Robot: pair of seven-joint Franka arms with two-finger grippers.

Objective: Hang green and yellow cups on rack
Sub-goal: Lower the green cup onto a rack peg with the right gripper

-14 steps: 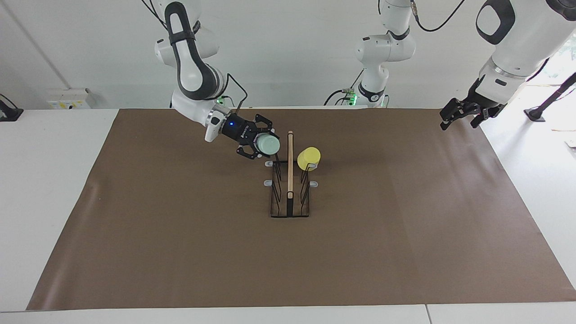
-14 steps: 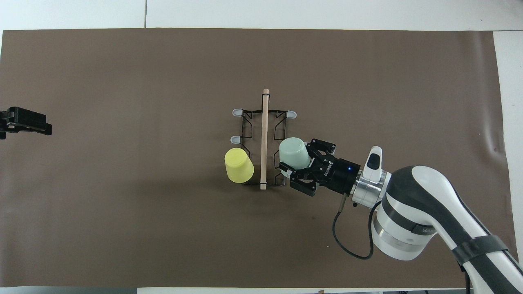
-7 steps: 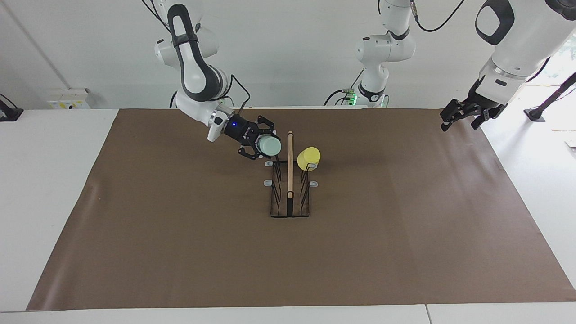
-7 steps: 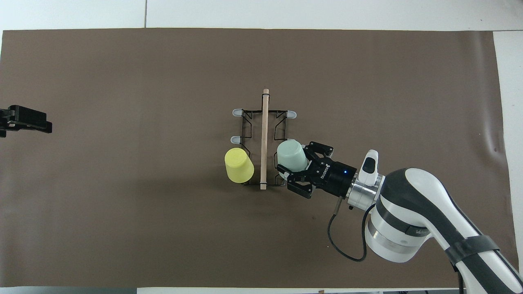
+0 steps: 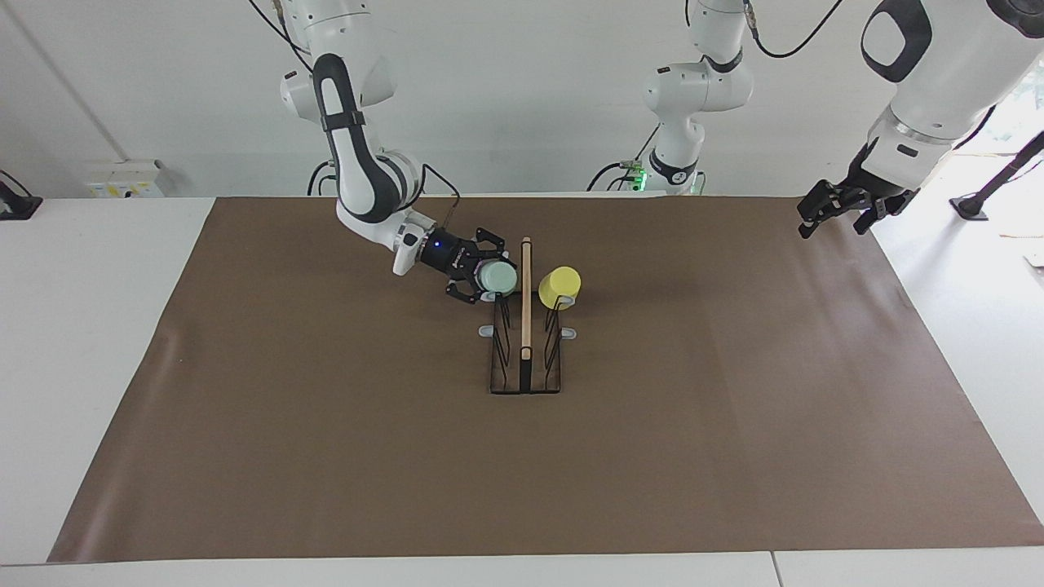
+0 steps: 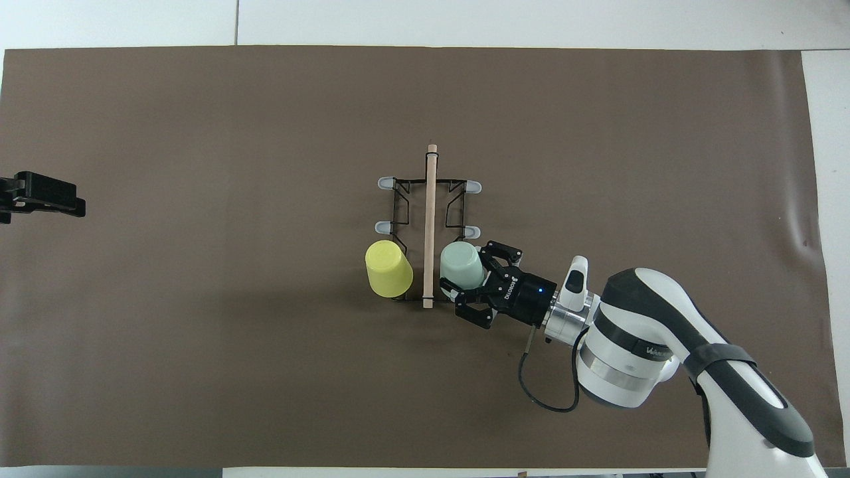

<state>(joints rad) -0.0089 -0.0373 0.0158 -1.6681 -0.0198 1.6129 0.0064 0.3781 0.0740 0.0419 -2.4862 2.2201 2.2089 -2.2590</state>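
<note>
The black wire rack (image 5: 526, 326) with a wooden top bar stands mid-table; it also shows in the overhead view (image 6: 429, 212). The yellow cup (image 5: 559, 285) hangs upside down on the prong nearest the robots on the left arm's side, as the overhead view (image 6: 388, 268) also shows. My right gripper (image 5: 489, 280) is shut on the mint green cup (image 5: 497, 278) and holds it against the rack, over the prong nearest the robots on the right arm's side. The cup (image 6: 463, 264) in that gripper (image 6: 468, 272) hides that prong. My left gripper (image 5: 840, 214) waits, open, over the mat's edge.
A brown mat (image 5: 326, 424) covers the table. Grey-tipped prongs (image 6: 471, 232) stick out on both sides of the rack. A third robot arm (image 5: 689, 98) stands at the robots' end of the table. The left gripper (image 6: 40, 199) shows at the overhead view's edge.
My right gripper has carried the green cup lower and closer to the rack's bar, uncovering the middle prong on that side. The left arm and the yellow cup have not moved.
</note>
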